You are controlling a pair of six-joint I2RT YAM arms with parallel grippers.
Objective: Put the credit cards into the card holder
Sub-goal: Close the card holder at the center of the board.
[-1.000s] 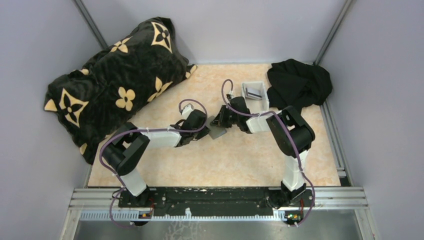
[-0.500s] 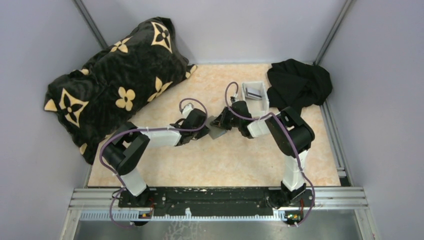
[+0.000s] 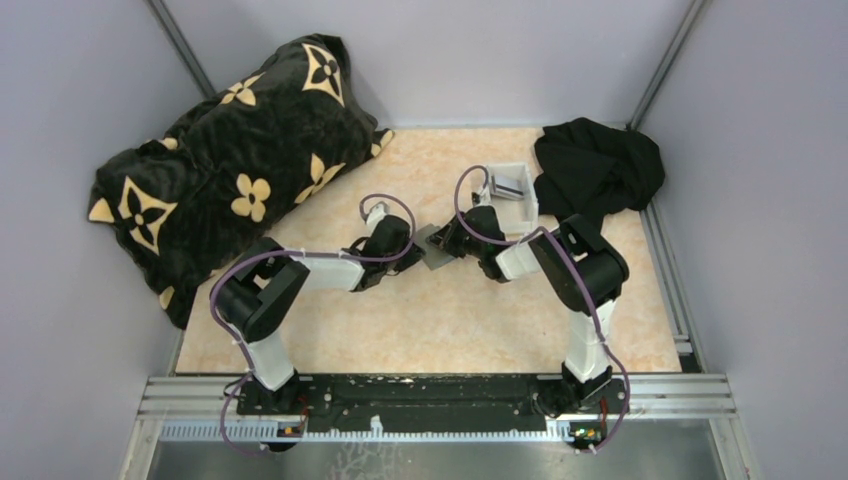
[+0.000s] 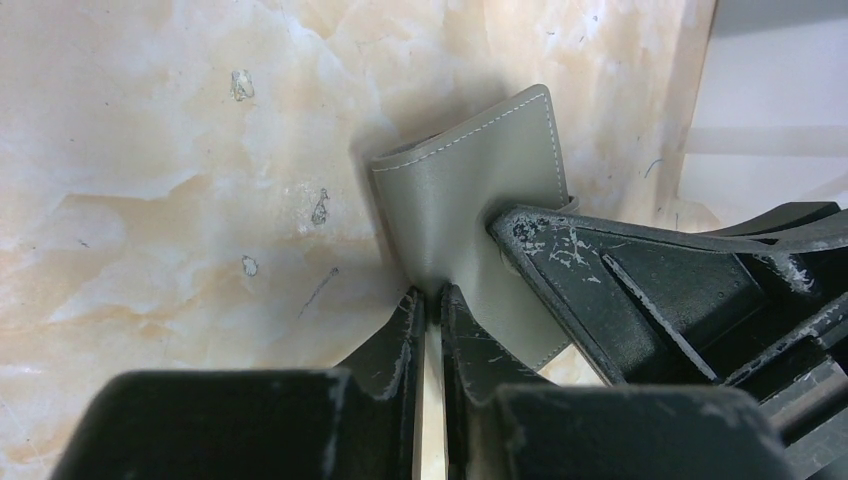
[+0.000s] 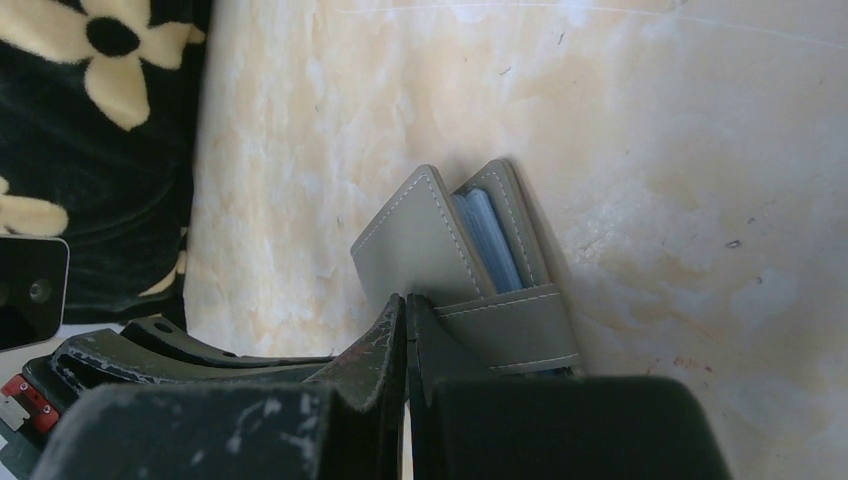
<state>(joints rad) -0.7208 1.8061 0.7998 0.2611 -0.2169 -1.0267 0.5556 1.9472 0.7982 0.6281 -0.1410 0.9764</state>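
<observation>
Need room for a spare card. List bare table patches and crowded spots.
Bare: the table, its near strip between both arms; the far middle between pillow and white tray. Crowded: the centre, where left hand and right hand grip the card holder; black cloth fills the far-right corner.

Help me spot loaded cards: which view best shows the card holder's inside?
Right wrist: the card holder gapes there, bluish clear plastic sleeves between its panels. Left wrist shows only its grey outer face; the top view, a small grey patch.
</observation>
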